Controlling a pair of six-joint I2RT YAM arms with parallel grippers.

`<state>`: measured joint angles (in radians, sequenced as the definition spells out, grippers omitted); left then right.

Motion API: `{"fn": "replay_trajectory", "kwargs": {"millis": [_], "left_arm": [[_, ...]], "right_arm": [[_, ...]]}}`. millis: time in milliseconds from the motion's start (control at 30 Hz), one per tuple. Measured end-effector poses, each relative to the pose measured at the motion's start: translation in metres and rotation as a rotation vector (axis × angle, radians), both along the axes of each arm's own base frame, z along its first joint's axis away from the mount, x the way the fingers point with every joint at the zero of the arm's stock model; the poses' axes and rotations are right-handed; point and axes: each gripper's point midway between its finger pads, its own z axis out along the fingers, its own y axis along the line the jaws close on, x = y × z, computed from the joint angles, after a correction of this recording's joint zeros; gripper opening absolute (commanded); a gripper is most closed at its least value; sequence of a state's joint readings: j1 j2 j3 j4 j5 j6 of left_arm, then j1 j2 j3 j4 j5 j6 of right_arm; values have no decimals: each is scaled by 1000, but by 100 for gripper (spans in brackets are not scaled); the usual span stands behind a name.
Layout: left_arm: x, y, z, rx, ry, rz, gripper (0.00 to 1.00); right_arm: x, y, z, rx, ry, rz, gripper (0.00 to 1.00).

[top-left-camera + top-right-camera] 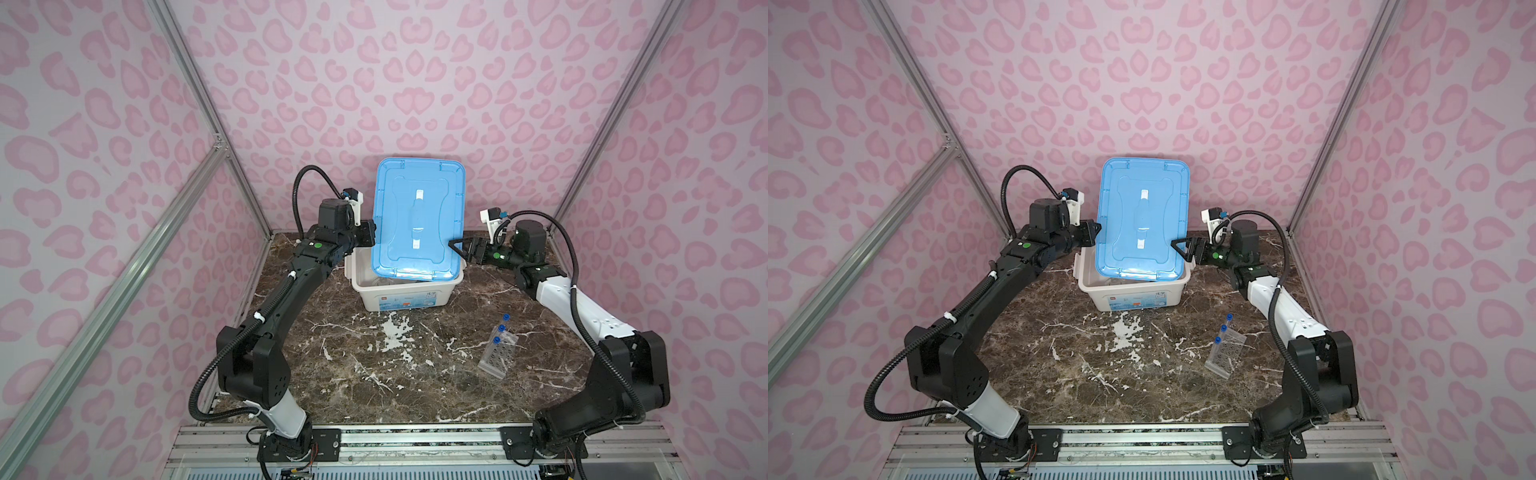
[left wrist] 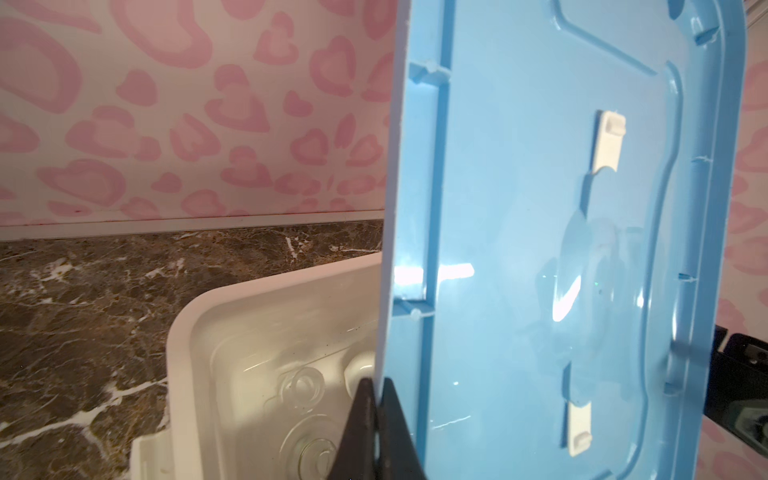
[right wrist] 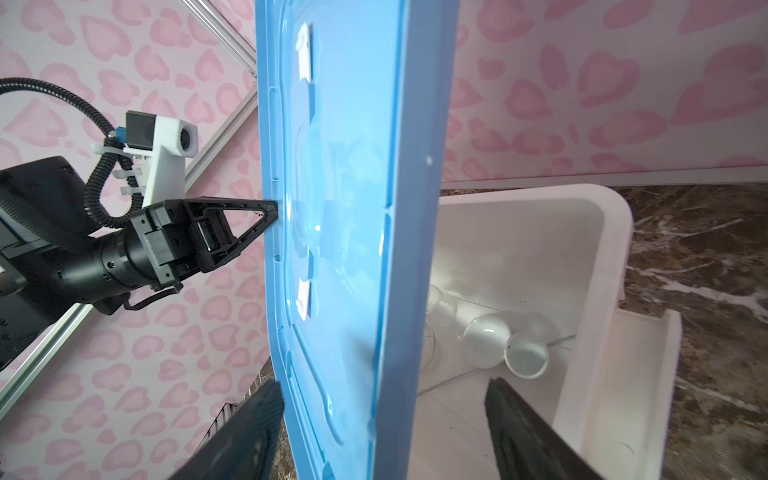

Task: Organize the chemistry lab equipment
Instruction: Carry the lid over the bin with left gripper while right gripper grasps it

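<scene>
Clear rack, well apart from right end effector

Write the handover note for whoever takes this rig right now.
Left gripper: shut on one long edge of the blue lid, which is tilted up over the white box.
Right gripper: open, jaws straddling the lid's opposite edge.
Done: glass flasks lie in the box.
Left: the tube rack with three blue-capped tubes is out on the table; it probably goes in the box, then the lid goes on.
White dishes: cannot make them out.
</scene>
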<state>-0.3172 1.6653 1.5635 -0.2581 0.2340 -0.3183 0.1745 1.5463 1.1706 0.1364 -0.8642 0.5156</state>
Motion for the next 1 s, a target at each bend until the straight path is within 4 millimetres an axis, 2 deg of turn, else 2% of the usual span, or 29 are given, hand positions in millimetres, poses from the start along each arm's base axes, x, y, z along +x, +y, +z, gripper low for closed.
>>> {"fn": "replay_trajectory", "kwargs": {"millis": [433,633,800,900,1000], "left_arm": [[14,-19,-12,-48,14,-28,4],[22,-29,-11,-82,9,-53,4],[23,-35,-18,-99,31,-67,4],[23,-37,-21,-107,41,-70,3],[25,-39,-22,-120,44,-74,5]], "right_arm": [[-7,5,14,67,-8,35,46],[-10,6,18,82,-6,40,42],[-11,7,18,86,0,41,35],[-12,7,18,86,-1,43,27],[-12,7,19,83,3,38,26]]}}
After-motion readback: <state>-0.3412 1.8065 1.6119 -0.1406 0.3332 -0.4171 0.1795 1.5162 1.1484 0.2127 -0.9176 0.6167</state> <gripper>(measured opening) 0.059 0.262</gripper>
